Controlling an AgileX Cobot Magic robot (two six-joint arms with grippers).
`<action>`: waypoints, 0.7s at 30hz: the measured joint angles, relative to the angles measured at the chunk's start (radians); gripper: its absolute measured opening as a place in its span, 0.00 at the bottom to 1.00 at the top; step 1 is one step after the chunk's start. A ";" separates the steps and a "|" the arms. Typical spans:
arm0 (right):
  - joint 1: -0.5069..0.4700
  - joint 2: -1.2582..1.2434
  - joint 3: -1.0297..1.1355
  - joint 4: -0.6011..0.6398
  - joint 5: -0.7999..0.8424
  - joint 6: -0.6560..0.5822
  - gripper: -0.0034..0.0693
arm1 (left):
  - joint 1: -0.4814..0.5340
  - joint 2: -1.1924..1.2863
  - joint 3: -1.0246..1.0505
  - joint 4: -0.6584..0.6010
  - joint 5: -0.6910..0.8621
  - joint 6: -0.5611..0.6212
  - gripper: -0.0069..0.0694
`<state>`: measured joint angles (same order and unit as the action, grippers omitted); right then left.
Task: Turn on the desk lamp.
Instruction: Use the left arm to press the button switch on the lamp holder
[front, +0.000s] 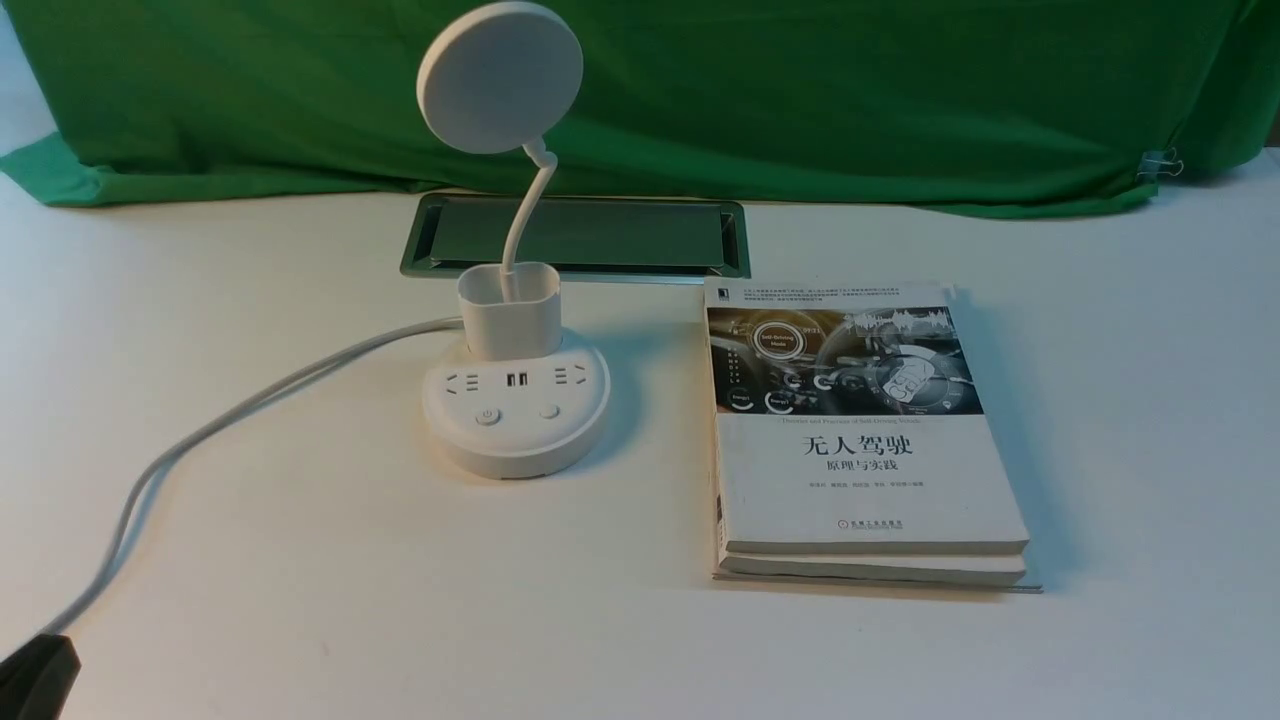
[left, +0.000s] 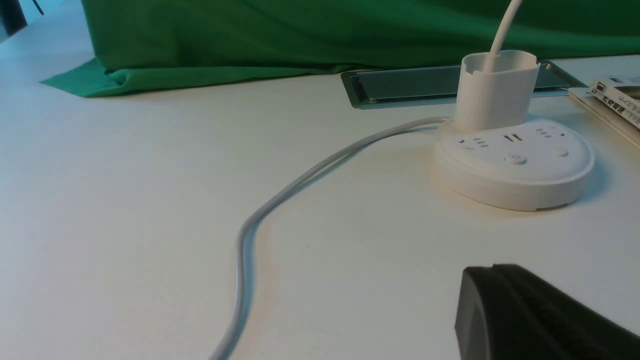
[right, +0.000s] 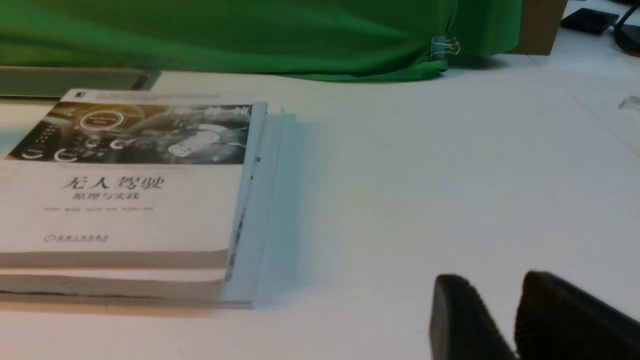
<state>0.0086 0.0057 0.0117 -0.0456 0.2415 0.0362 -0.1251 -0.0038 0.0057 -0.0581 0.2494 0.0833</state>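
On the desk (front: 300, 560), left of the stacked books (front: 870, 480): one desk lamp (front: 515, 440), upright, apparently unlit. Left gripper (left: 492, 268): tips together, empty, well apart from lamp. Right gripper (right: 495, 276): narrowly parted, empty. Step in hand, probably: approach. Next requirement: left fingertips above the power-marked button (front: 488, 416), then a straight press.

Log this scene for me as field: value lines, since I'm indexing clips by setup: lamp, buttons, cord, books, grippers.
lamp: white desk lamp upright, disc head raised
buttons: two on the base, untouched
cord: runs from the lamp toward the robot's left
books: stack right of the lamp
left gripper: shut, holding nothing
right gripper: slightly open, holding nothing
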 joint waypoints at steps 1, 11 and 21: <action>0.000 0.000 0.000 0.000 0.000 0.000 0.37 | 0.000 0.000 0.000 0.001 0.000 0.000 0.09; 0.000 0.000 0.000 -0.001 0.000 0.000 0.37 | 0.000 0.000 0.000 0.012 -0.104 0.000 0.09; 0.000 0.000 0.000 -0.001 0.000 0.000 0.37 | 0.000 0.000 0.000 0.010 -0.799 -0.069 0.09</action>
<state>0.0086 0.0057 0.0117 -0.0465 0.2415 0.0362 -0.1251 -0.0038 0.0057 -0.0480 -0.5498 0.0140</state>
